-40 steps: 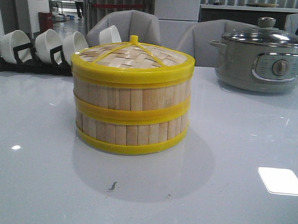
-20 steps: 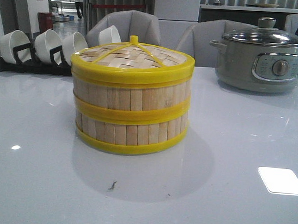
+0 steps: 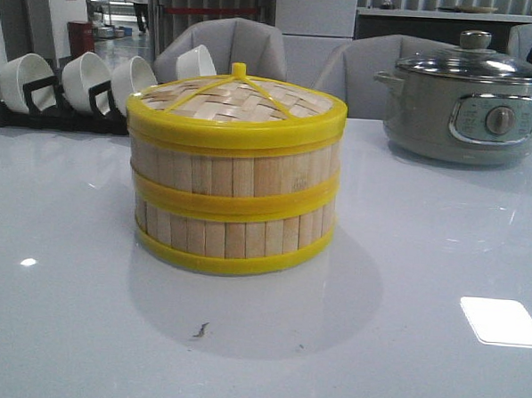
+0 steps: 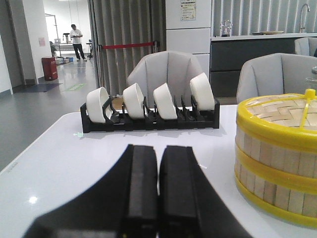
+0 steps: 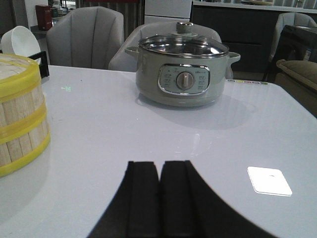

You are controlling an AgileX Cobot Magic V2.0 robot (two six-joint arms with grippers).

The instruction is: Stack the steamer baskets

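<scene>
Sitting dead centre on the white surface (image 3: 72, 331), the two baskets (image 3: 232, 208) are already one on top of the other, with the woven lid (image 3: 235, 104) capping the pile. Comparing with a second ago, nothing is changing at all: the stack is staying exactly where it was, same pose, no shift. To me that is reading as the job being pretty much finished, with the arms just parked.

The stack is standing upright, its axis running straight up and down, knob pointing at the ceiling. Being round, it isn't really facing any way sideways. The yellow bands are lining up evenly all around, so the upper ring is looking properly seated on the lower one, no tilt that I can spot.

The left gripper (image 4: 158, 191) is hanging off to the stack's left side, apart from it, jaws pressed together with nothing between them. The right gripper (image 5: 159, 198) is doing the same on the other side, jaws closed and empty, well clear of the stack.

Further out, the grey pot (image 3: 467, 107) is sitting at the back right, and the rack of white bowls (image 3: 76, 86) is lining the back left. Chairs are standing behind the surface.
</scene>
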